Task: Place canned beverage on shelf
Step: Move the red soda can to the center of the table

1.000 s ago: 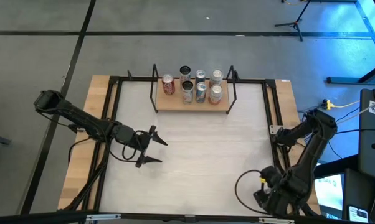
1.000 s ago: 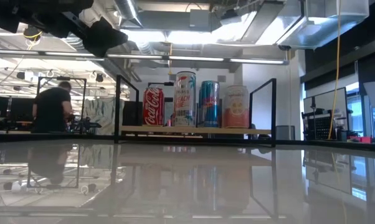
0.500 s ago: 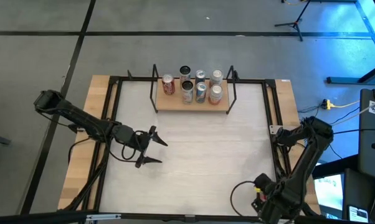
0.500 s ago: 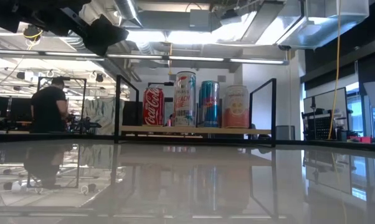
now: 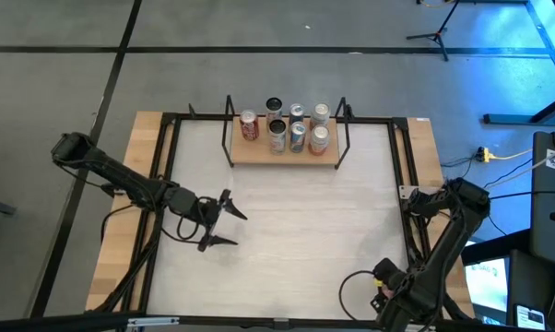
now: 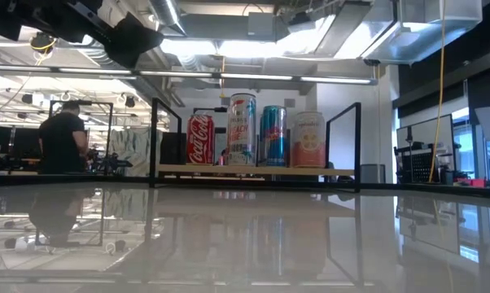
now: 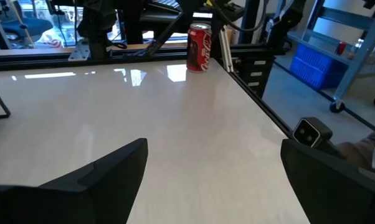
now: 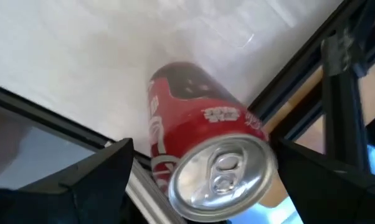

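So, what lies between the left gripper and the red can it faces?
Only bare white tabletop, as the left wrist view shows, between the open left gripper and the red can near the table's corner.

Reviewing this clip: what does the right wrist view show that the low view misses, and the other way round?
Right wrist only: a red can, seen top-on, between the open fingers of the right gripper, beside the black frame. Low view only: the shelf carrying a row of four upright cans, and a person in the room behind. Both: the white tabletop.
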{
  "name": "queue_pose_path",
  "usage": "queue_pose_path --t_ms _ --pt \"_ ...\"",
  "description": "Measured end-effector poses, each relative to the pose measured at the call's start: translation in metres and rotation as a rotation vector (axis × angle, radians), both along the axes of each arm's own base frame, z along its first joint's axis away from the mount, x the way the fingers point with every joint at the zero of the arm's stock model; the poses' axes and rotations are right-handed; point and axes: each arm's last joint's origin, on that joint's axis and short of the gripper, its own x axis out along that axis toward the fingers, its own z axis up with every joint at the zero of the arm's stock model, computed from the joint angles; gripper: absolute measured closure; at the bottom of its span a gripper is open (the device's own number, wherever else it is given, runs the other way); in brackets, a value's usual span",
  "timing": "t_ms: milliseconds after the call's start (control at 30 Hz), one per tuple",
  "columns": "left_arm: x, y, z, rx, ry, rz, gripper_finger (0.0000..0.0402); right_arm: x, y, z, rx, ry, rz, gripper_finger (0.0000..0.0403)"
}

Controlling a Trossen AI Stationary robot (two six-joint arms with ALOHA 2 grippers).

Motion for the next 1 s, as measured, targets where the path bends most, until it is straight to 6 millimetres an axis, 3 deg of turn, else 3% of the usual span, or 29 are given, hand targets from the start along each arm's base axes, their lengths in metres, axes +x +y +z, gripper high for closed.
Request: queue_pose_path --t_ms 233,467,567,700,1000 --pt "-0.002 -0.004 0.000 0.008 0.000 -0.022 0.0044 -0.002 0.001 -0.013 0.050 0.057 -0.010 0.0028" --pt "-0.002 -0.004 0.000 0.020 -0.001 -0.026 0.0044 -0.001 0.002 -0.020 0.078 0.035 -0.013 0.0116" --pt "-0.002 -0.004 0.000 0.020 -0.002 -0.023 0.0044 0.003 0.000 -0.019 0.074 0.015 -0.017 0.0118" --pt "-0.001 -0.004 0.000 0.030 -0.003 -0.012 0.0044 0.018 -0.006 -0.013 0.057 -0.078 0.034 0.0118" --pt "-0.001 -0.003 0.000 0.027 -0.003 0.001 0.0044 0.076 -0.037 0.017 -0.054 -0.385 0.249 0.0118"
